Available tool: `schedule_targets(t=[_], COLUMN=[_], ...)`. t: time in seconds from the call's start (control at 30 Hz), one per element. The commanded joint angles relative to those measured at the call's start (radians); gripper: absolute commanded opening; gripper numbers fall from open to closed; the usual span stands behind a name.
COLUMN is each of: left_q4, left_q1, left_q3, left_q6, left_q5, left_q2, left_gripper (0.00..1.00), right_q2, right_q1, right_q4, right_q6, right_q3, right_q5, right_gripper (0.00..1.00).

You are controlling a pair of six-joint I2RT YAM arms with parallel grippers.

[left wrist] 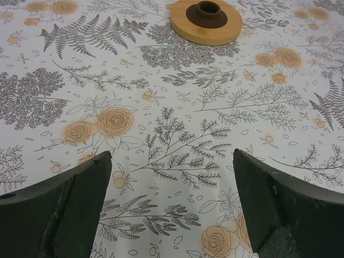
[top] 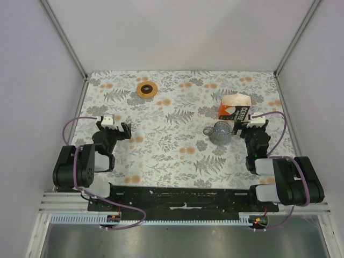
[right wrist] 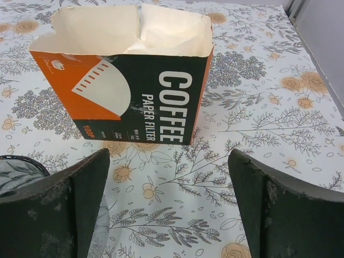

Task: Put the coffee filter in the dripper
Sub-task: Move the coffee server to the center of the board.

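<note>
Coffee filter (right wrist: 173, 31) in carton (right wrist: 161, 110), beyond wide-apart right fingers (right wrist: 285, 215)

My left arm (top: 80, 164) and right arm (top: 293, 180) reach forward. Left fingers (left wrist: 59, 209) and right fingers (right wrist: 285, 209) spread wide, empty.

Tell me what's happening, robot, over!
Left gripper open, empty. Right gripper open, empty, facing carton. Coffee filter in carton, dripper empty. Nothing in the way.

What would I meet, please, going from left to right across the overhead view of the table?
Left gripper → tan ring → dripper → COFFEE carton → right gripper.
</note>
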Motion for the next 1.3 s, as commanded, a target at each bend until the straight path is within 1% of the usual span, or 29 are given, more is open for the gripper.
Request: schedule_targets(t=[0.0, 0.37, 0.4, 0.43, 0.47, 0.53, 0.6, 0.67, 0.7, 0.73, 0.77, 0.83, 0.93, 1.0, 1.17, 1.27], left_q4=[0.021, 0.019, 0.021, 0.024, -0.002, -0.162, -0.379, -0.639, -0.741, -0.845, -0.926, -1.085, -1.247, -1.336, -1.56, -1.605], left_q1=[-0.009, -0.008, -0.008, -0.008, -0.006, -0.006, -0.005, -0.005, -0.005, -0.005, -0.005, -0.006, -0.005, -0.005, -0.005, -0.005], left_q3=[0.022, 0.021, 0.021, 0.021, 0.028, 0.088, 0.198, 0.342, 0.407, 0.473, 0.52, 0.609, 0.665, 0.689, 0.792, 0.815], left_q6=[0.048, 0.048, 0.048, 0.076, 0.088, 0.111, 0.122, 0.159, 0.169, 0.174, 0.18, 0.205, 0.255, 0.278, 0.317, 0.318], left_q5=[-0.017, -0.015, -0.012, 0.005, 0.041, 0.095, 0.14, 0.202, 0.233, 0.259, 0.293, 0.357, 0.433, 0.439, 0.381, 0.35], left_q2=[-0.011, -0.012, -0.012, -0.014, -0.033, -0.098, -0.13, -0.123, -0.116, -0.11, -0.109, -0.115, -0.148, -0.173, -0.184, -0.196], left_gripper=[1.0, 1.0, 1.0, 0.99, 0.99, 0.99, 0.99, 0.98, 0.98, 0.98, 0.98, 0.97, 0.94, 0.94, 0.91, 0.9], right_q2=[-0.005, -0.024, -0.051, -0.095, -0.152, -0.23, -0.267, -0.281, -0.284, -0.283, -0.278, -0.265, -0.228, -0.199, -0.124, -0.071], right_q1=[-0.002, -0.005, -0.007, -0.005, -0.005, -0.005, -0.007, -0.005, -0.007, -0.005, -0.005, -0.005, -0.004, -0.001, 0.022, 0.044], right_q4=[0.037, 0.043, 0.016, -0.051, -0.18, -0.46, -0.716, -0.913, -0.992, -1.076, -1.171, -1.283, -1.394, -1.437, -1.474, -1.476], right_q6=[-0.007, -0.006, -0.004, 0.0, 0.012, 0.081, 0.086, 0.095, 0.106, 0.12, 0.129, 0.144, 0.157, 0.152, 0.128, 0.108], right_q3=[0.031, 0.023, 0.028, 0.041, 0.067, 0.171, 0.285, 0.391, 0.432, 0.477, 0.52, 0.583, 0.644, 0.667, 0.695, 0.713], right_q5=[-0.009, -0.01, -0.009, 0.0, 0.016, 0.02, -0.044, -0.096, -0.098, -0.134, -0.157, -0.206, -0.295, -0.332, -0.317, -0.311], right_gripper=[0.98, 0.98, 0.98, 0.98, 0.98, 0.98, 0.98, 0.98, 0.98, 0.98, 0.98, 0.93, 0.82, 0.77, 0.7, 0.67])
